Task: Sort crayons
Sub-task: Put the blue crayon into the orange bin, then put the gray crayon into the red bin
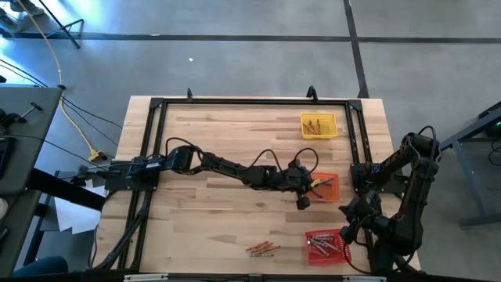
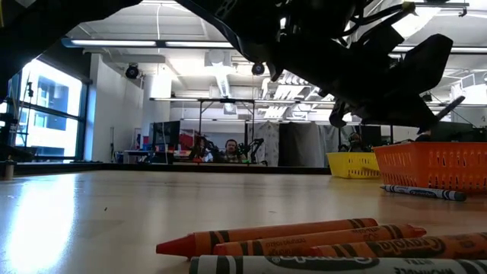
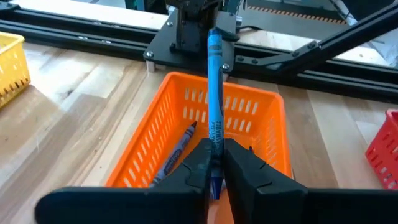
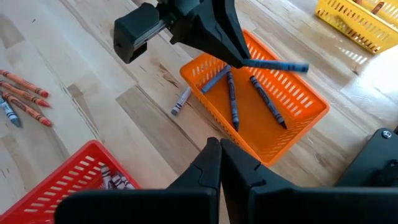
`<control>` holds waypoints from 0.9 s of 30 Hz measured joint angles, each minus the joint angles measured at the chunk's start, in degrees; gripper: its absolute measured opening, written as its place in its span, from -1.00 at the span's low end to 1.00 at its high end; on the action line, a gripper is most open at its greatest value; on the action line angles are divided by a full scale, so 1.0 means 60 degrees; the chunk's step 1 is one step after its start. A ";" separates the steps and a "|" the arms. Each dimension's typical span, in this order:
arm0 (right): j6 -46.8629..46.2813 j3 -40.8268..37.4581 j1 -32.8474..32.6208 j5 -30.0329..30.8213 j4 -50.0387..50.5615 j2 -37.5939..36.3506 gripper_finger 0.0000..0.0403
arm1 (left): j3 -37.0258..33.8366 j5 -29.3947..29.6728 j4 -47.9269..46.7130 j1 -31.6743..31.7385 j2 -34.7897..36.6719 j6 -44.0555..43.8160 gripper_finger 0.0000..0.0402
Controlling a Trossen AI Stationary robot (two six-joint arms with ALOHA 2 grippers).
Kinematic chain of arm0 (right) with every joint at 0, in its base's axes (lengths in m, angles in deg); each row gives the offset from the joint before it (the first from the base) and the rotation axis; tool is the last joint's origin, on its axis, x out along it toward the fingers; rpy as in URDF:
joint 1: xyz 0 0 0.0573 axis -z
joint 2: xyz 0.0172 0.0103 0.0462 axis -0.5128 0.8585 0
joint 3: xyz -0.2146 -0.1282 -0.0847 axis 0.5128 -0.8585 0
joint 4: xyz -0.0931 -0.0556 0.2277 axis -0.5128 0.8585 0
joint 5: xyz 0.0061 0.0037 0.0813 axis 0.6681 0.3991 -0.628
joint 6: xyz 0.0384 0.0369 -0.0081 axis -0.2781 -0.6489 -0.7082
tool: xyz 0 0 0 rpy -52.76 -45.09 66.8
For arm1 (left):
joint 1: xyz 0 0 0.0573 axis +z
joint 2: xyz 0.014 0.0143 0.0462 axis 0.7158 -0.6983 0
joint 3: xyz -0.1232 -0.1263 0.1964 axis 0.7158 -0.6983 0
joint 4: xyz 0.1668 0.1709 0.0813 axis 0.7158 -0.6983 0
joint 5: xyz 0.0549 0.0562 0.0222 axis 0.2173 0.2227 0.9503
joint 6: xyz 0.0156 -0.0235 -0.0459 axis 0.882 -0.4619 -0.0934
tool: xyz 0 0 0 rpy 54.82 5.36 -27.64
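Left wrist view looks down the left hand [image 3: 216, 168], whose two dark fingers pinch a blue crayon [image 3: 214, 93] by one end so that the rest juts out over the orange tray [image 3: 273, 112]. That hold seems chosen to drop the crayon in among the blue ones already lying there [image 4: 231, 99]. The gap between the fingers looks narrow; I cannot tell if the pinch is slackening.

In the high view the orange tray [image 1: 332, 190] sits near the table's right edge, about midway along it, with the left arm stretched across from the left edge. The yellow tray [image 1: 318, 125] stands toward the far right corner with reddish-orange crayons in it, and the red tray [image 1: 316, 249] at the near right corner holds grey ones [image 1: 322, 241]. So each tray appears to stand for one colour group.

Orange crayons [image 1: 263, 249] lie loose near the near edge, unsorted, and one blue-grey crayon [image 4: 180, 102] rests on the table just beside the orange tray. The right hand [image 4: 219, 163] is shut and empty, waiting above the table's right side.
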 joint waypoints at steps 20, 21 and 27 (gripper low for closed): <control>0.0029 0.0004 0.0004 -0.0307 -0.0110 0.0000 -1.00 | -0.0007 -0.2878 -0.0889 -0.0653 0.0400 0.1622 -0.47; 0.0030 0.0004 0.0003 -0.0394 -0.0108 0.0000 -1.00 | -0.0011 -0.2892 -0.1364 -0.0800 0.0462 0.1884 -0.48; -0.0011 0.0004 0.0004 -0.0532 -0.0257 0.0000 -1.00 | -0.0015 -0.1954 -0.3390 -0.1667 0.0634 0.3026 -0.52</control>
